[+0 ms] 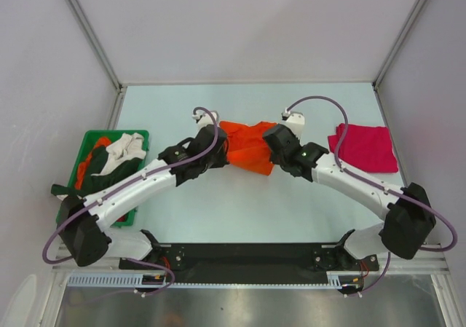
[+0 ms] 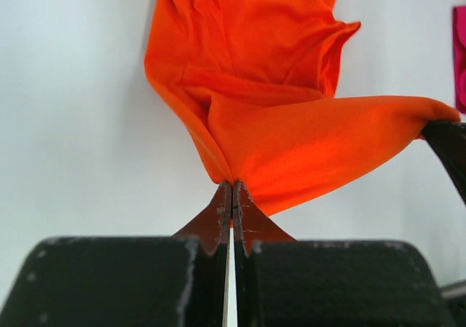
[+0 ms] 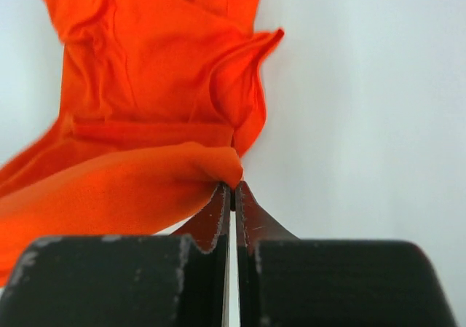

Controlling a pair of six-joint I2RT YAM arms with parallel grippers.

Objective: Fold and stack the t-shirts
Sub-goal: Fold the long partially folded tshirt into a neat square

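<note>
left gripper (image 2: 232, 188): jaws pinched right together on a corner of the orange t-shirt (image 2: 277, 145). There's no gap between the tips, just cloth fanning out from them.
right gripper (image 3: 231, 188): same deal, clamped tight on a rolled bit of the same shirt's edge, which comes in from its left.
what's between them: one stretch of orange hem running pincer to pincer. From the left wrist view it runs across to the right one's dark finger.
axis of that stretch: side to side across the table (image 1: 240, 210), roughly parallel to the near edge.
which way the shirt lies: out ahead of both pincers, away from the arm bases. The bulk is bunched and creased toward the far side, mid-table.
which way it points: can't tell neck from bottom, it's too crumpled. The held edge is the near one.
long axis of the shirt: honestly unclear in this heap. I'd guess the next move is pulling the two grips apart to open it out.
nearer arm: neither, each has one end.
magenta t-shirt (image 1: 364, 147): lying on the right, well apart from the orange one and closer to the right arm.
green bin (image 1: 84, 139): far left with more shirts in it, cream, dark and orange.
</note>
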